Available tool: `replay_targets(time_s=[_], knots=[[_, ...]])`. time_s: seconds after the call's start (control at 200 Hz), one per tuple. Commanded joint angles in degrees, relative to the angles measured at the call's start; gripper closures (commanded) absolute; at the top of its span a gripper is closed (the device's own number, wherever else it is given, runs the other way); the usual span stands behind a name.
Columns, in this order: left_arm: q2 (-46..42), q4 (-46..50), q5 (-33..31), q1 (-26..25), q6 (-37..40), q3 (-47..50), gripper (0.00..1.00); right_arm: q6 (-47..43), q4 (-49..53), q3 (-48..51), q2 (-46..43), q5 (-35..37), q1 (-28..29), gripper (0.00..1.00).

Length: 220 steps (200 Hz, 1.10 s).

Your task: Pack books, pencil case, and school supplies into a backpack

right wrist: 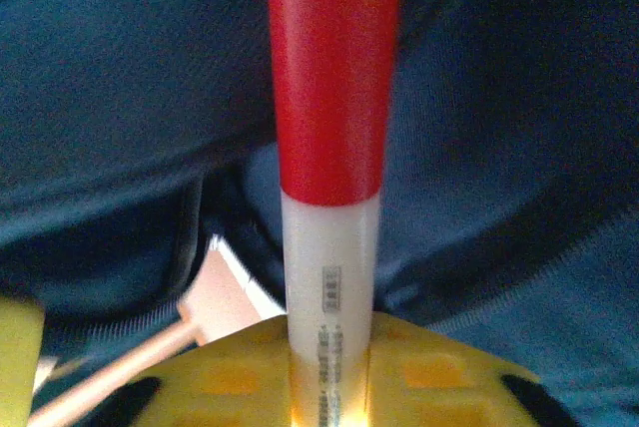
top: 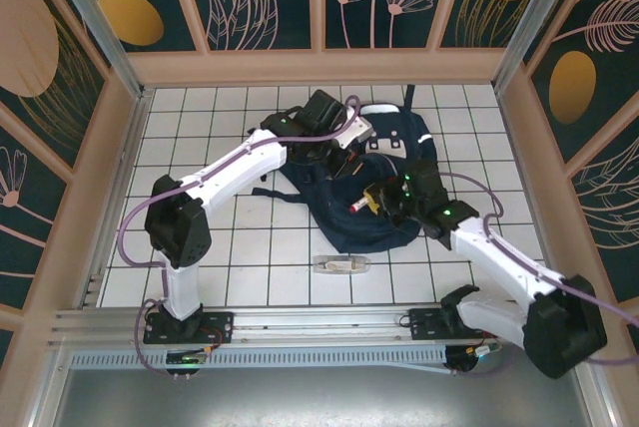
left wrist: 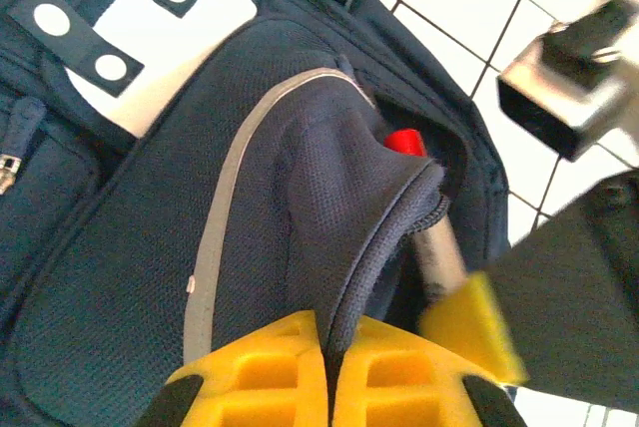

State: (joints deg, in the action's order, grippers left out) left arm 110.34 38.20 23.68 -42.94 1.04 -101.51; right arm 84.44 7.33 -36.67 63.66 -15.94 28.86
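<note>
- Your left gripper [left wrist: 329,379] is pinched tight on the backpack [left wrist: 120,247] at its pocket rim, holding the mouth up
- Your right gripper [right wrist: 324,382] clasps the marker [right wrist: 329,78] by its white end, with the red end pointing into that mouth
- Step in hand: stowing the marker; next, by my reading, push it deeper, then let go
- The clear case [top: 342,264] lies on the table [top: 250,247], unpacked

The marker [right wrist: 329,98] and a pinched flap [left wrist: 339,198] crowd the backpack's [top: 344,232] narrow mouth, while the tiled table [top: 200,138] to its left lies open.
</note>
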Motion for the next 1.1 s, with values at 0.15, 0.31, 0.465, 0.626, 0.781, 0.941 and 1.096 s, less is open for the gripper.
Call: replay_targets(time_s=[0.15, 0.31, 0.465, 0.626, 0.781, 0.941, 1.096], knots=[[-1.8, -2.1, 4.8, -0.1, -2.0, -1.4, 1.00, 3.9, 7.5, -10.2, 9.2, 9.4, -0.2, 0.22], [-1.6, -1.9, 1.5, 0.1, 2.4, 0.8, 1.00, -4.1, 16.5, -4.7, -1.3, 9.3, 5.8, 0.23], [-2.0, -2.6, -1.0, 1.1, 8.2, 5.2, 1.00, -18.1, 31.4, -2.1, -10.9, 13.5, 13.9, 0.29], [-3.2, -1.9, 0.5, 2.8, 8.4, 5.7, 1.00, -32.5, 30.7, -3.0, -11.4, 11.6, 17.7, 0.56], [-5.0, -2.7, 3.9, 3.9, 6.7, 7.0, 1.00, -43.9, 19.6, -7.7, -2.7, 10.3, 15.4, 0.76], [-5.8, -3.7, 5.4, 4.5, 5.6, 8.0, 1.00, -48.5, 8.1, -8.0, 4.7, 11.3, 10.6, 0.91], [-5.4, -3.5, 6.3, 4.9, 5.1, 7.6, 1.00, -50.1, 1.8, -8.8, 10.2, 9.0, 9.2, 0.92]])
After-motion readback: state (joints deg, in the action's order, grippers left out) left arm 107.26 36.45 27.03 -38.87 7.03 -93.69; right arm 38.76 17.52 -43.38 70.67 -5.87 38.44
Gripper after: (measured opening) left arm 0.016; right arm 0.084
